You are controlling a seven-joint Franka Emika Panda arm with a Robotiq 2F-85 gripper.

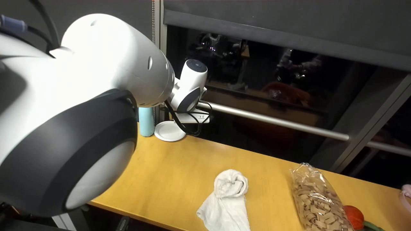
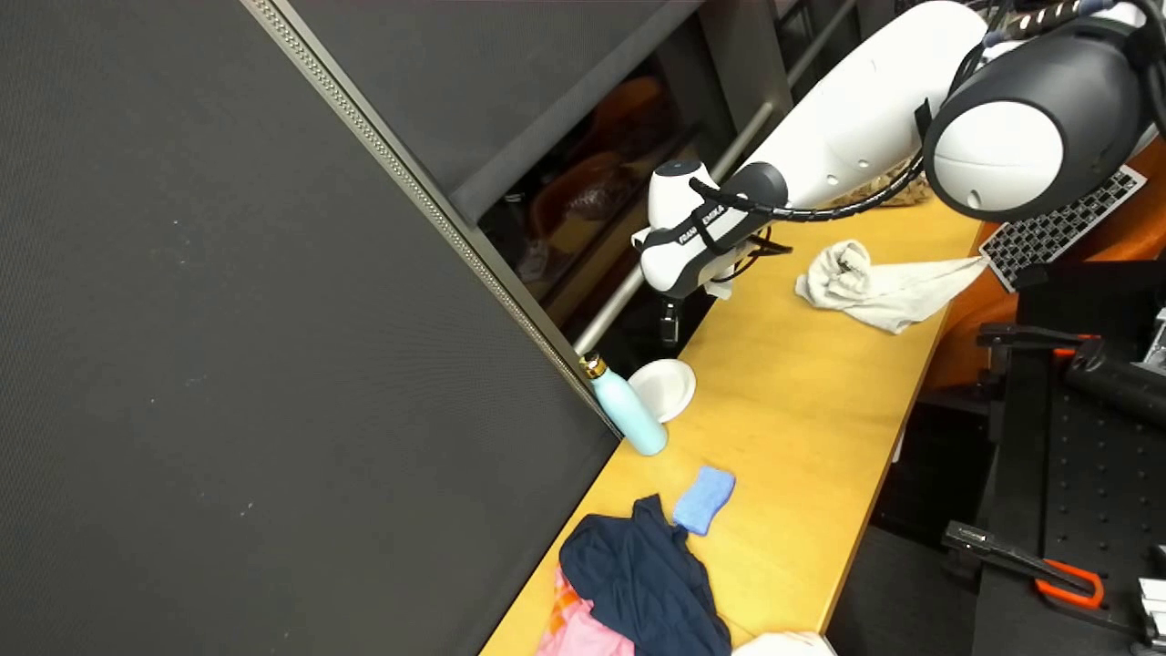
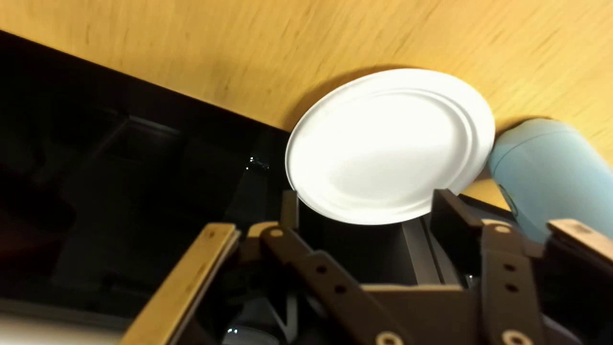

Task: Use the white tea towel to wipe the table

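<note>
We see the pincer (image 3: 367,205) parted, holding nothing, near the plate (image 3: 390,143). Bottom centre in an exterior view, the white tea towel (image 1: 226,207) lies on the tabletop (image 1: 179,173), its bunched end probably suiting a pinch.

Close beside the arm (image 1: 74,128) — it crowds nine o'clock — an exterior view faces the window (image 1: 273,86); an exterior view farther back peers down along the tabletop (image 2: 792,410), arm at two o'clock. Both catch the towel (image 1: 224,208) and plate (image 2: 662,390); the wrist view meets that plate close, past the fingers (image 3: 452,215).
</note>
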